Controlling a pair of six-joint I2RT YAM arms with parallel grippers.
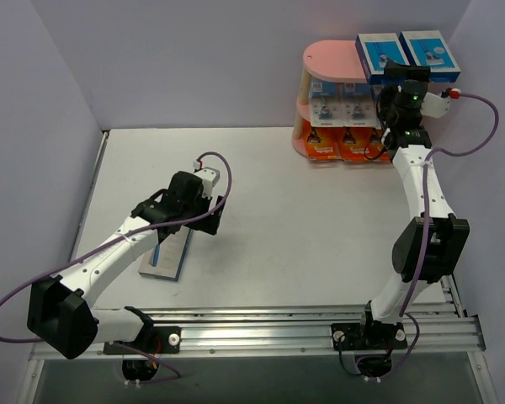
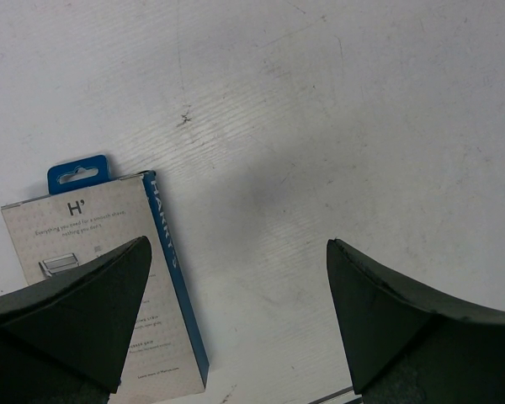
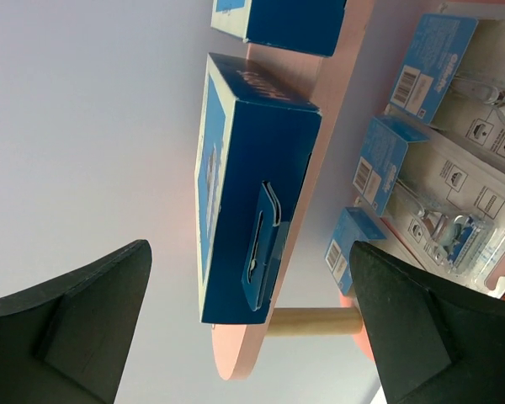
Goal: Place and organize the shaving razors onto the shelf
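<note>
Up on the back-right corner of the desk [image 1: 303, 227]: razors mostly shelved, one pack left out on the desk

So the pink shelf [image 1: 328, 55] has three oval boards on round pale wooden posts [image 3: 311, 321]. Two glossy blue boxes [image 1: 383, 52] lie flat on the top board, clear plastic blister cards [image 1: 341, 103] stand in the middle tier, and small orange boxes [image 1: 337, 145] line the bottom one. The right end effector [image 3: 251, 252] is up at the top board with its matte black wedge fingers spread wide. The nearer blue box, with its fold-out hang tab, shows between them, and neither finger touches it. Well apart on the left, a flat grey-and-blue box [image 2: 93, 227] with a blue hang tab lies on the scuffed white desk. The left end effector [image 2: 237, 252] hangs above it, fingers wide apart too, gripping nothing.
</note>
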